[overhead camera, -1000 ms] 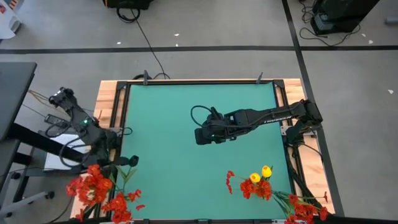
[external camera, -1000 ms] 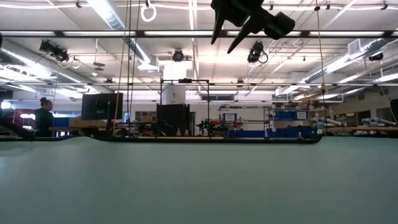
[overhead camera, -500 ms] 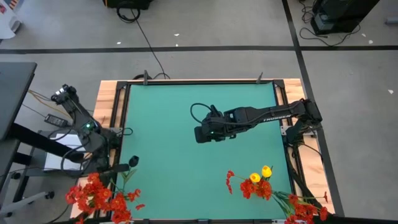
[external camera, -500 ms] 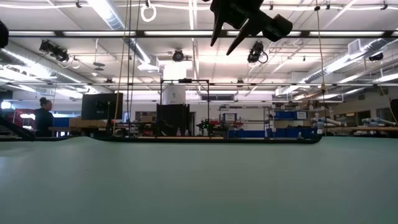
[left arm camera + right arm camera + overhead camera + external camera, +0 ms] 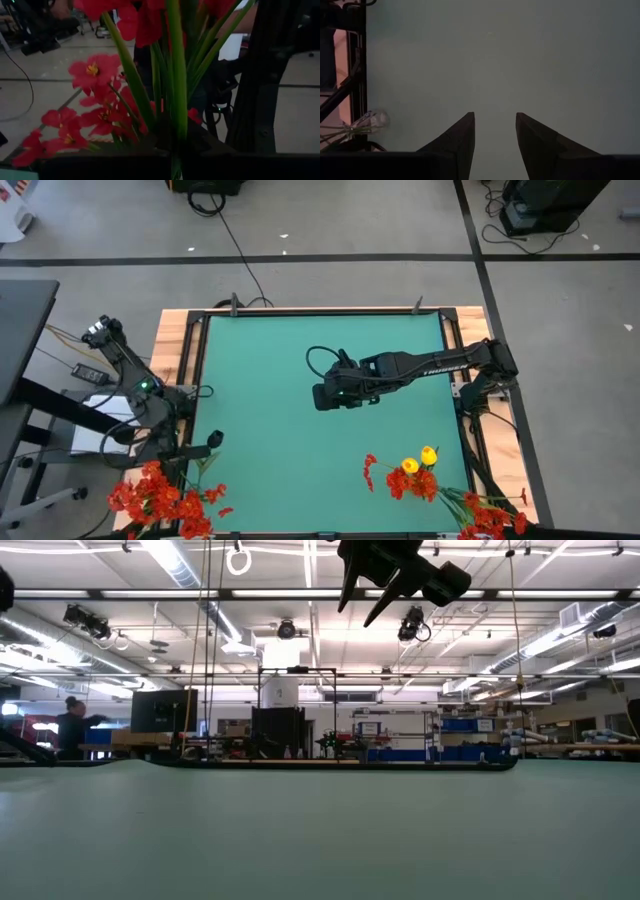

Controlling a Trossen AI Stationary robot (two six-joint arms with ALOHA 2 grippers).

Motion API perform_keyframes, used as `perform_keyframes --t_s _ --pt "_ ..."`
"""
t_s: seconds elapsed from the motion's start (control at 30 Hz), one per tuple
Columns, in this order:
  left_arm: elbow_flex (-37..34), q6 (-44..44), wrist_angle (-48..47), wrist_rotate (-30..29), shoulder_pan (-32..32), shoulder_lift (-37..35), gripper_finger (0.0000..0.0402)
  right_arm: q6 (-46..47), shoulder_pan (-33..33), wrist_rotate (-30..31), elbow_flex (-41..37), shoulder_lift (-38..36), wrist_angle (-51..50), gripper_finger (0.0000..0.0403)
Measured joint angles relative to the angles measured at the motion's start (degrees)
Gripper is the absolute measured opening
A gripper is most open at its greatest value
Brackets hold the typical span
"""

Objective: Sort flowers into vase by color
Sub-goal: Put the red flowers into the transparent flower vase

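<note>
Bright ceiling strips; dim wrist views.

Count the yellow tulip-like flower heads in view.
2: both yellow tulip-like flower heads sit side by side among red blooms near the table's front right corner; more may be hidden.

The flat green worktop [image 5: 260, 380] lies bare from 9 through 12 o'clock to 3. The right arm's dark hand [image 5: 322, 397] hangs over the centre with parted fingers. Red and yellow artificial flowers [image 5: 412, 475] crowd 5 o'clock; red-bloomed green stems [image 5: 160, 495] block the 7 o'clock corner.
</note>
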Motion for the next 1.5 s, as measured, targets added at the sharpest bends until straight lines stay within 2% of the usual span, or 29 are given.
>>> perform_keyframes --t_s 0.3,0.53,0.67,0.93,1.03,1.2,1.5 --pt "0.0 0.1 0.0 0.0 0.0 2.2 0.0018 0.0 0.0 -0.5 0.0 0.0 0.5 0.0151" --pt "0.0 -3.6 0.3 -0.2 0.0 2.2 0.0031 0.0 0.0 -0.5 0.0 0.0 1.3 0.0151" --pt "0.0 -5.2 0.8 -1.2 0.0 2.2 0.007 0.0 0.0 -1.2 0.0 0.0 1.3 0.0151" --pt "0.3 -7.6 2.6 -1.3 0.0 2.0 0.0191 0.0 0.0 -2.1 0.0 0.0 1.3 0.0151" --pt "0.9 -7.6 2.3 -1.3 0.0 1.5 0.0217 0.0 0.1 -2.3 0.0 0.0 1.3 0.0151" --pt "3.3 -7.4 0.1 -1.3 0.0 -0.1 0.0222 0.1 0.1 -3.0 0.0 0.0 1.3 0.0151" --pt "11.4 -3.0 -18.7 -7.8 0.0 -1.3 0.0208 0.1 0.2 -2.9 0.0 0.0 1.3 0.0151"
